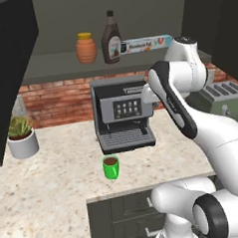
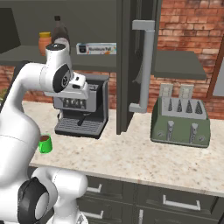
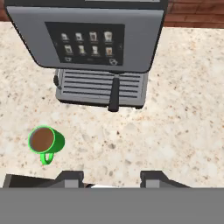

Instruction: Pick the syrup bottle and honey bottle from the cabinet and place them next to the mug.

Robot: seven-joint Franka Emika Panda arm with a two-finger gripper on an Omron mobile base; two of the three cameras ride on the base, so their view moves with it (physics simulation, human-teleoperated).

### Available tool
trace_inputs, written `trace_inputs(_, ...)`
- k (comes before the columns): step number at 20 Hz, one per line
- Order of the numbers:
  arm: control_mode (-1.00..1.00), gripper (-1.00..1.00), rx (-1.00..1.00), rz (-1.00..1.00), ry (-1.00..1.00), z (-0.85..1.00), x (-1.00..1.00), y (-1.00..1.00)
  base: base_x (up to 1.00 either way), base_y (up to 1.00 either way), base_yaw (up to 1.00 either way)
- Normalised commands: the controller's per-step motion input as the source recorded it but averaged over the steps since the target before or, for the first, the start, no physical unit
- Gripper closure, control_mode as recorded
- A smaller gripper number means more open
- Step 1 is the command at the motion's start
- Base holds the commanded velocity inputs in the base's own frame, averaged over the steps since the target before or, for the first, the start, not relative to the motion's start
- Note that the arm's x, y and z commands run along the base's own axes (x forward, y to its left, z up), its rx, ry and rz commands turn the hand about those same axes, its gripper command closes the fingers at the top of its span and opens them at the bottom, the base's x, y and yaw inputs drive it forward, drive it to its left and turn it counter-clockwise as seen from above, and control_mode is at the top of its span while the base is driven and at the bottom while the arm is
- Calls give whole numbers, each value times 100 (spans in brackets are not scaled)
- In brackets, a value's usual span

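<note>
Nothing of the task looks done yet: the syrup bottle [image 1: 110, 37] and the honey bottle [image 1: 86, 48] both stand on the grey shelf of the open cabinet [image 1: 10, 63], in the upper middle of the left base view, the orange jar just left of the brown bottle. The mug [image 1: 111, 167] sits alone on the speckled surface [image 1: 51, 195] at the centre of that view, in front of the coffee machine [image 1: 121, 113], with no bottle near it. Both picks and both placements are left, by my reading. The pincer [image 3: 111, 178], at the bottom of the hand view, looks down on the surface with its jaws wide open and nothing between them. A boxed roll [image 1: 146, 44] lies right of the bottles; its printing, like the syrup label, is too blurred to read.
</note>
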Motion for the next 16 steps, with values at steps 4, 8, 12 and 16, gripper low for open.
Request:
trace_inputs(4,-100,-100,0,1,2,-1,-13,1,0,0,0)
trace_inputs(8,-100,-100,0,0,3,-3,-9,0,0,0,0)
trace_inputs(12,-100,-100,0,0,-24,44,-44,21,0,0,0)
trace_inputs(16,-100,-100,0,1,-31,87,-25,18,0,0,0)
